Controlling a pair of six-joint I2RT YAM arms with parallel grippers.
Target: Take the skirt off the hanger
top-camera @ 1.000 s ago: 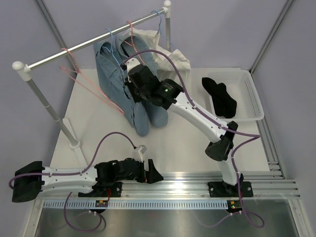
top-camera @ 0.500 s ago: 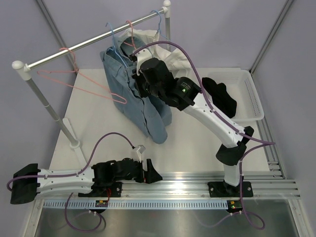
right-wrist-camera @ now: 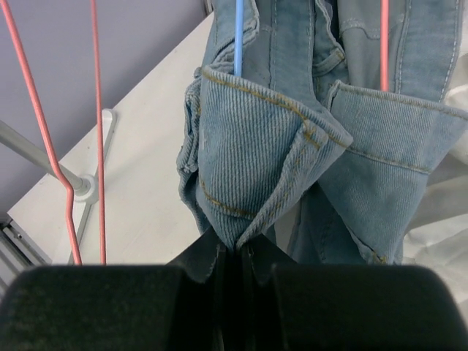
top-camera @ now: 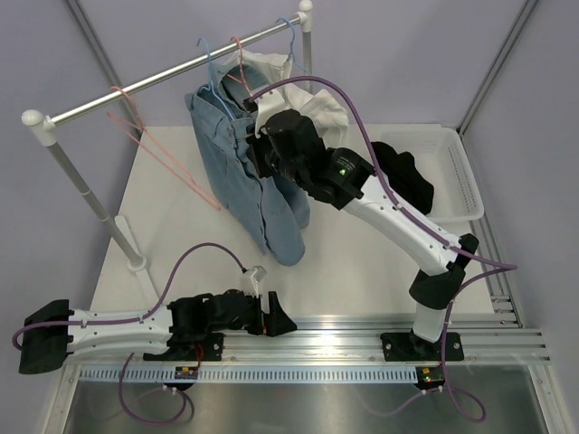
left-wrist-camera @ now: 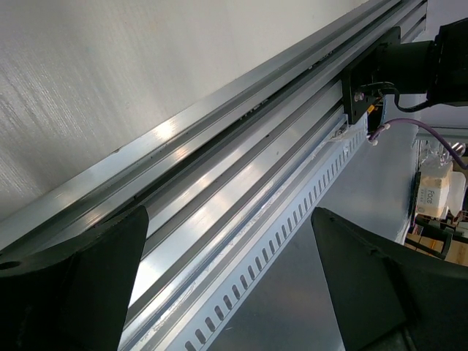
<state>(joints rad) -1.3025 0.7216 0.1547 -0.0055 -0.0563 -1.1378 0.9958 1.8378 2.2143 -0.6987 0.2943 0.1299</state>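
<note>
The black skirt (top-camera: pixel 403 178) lies crumpled in the white basket (top-camera: pixel 469 183) at the right, off any hanger. The empty pink hanger (top-camera: pixel 156 149) hangs on the rail (top-camera: pixel 99 104) at the left; its wires show in the right wrist view (right-wrist-camera: pixel 96 131). My right gripper (top-camera: pixel 260 149) is shut on a fold of the blue denim garment, not on the skirt; the wrist view shows the denim (right-wrist-camera: pixel 248 168) pinched between the jaws of my right gripper (right-wrist-camera: pixel 238 252). My left gripper (top-camera: pixel 276 316) is open and empty, low over the aluminium rail at the near edge (left-wrist-camera: pixel 227 292).
The denim garment hangs on a light-blue hanger (right-wrist-camera: pixel 238 36). A second pink wire (right-wrist-camera: pixel 383 44) runs beside it. A white shirt (top-camera: pixel 318 104) hangs behind my right arm. The rack's left post and foot (top-camera: pixel 134 262) stand on the table's left side.
My right arm has moved up with the denim garment in its grip, and the garment has swung with it. The empty pink hanger has swung. The left arm has barely moved.
</note>
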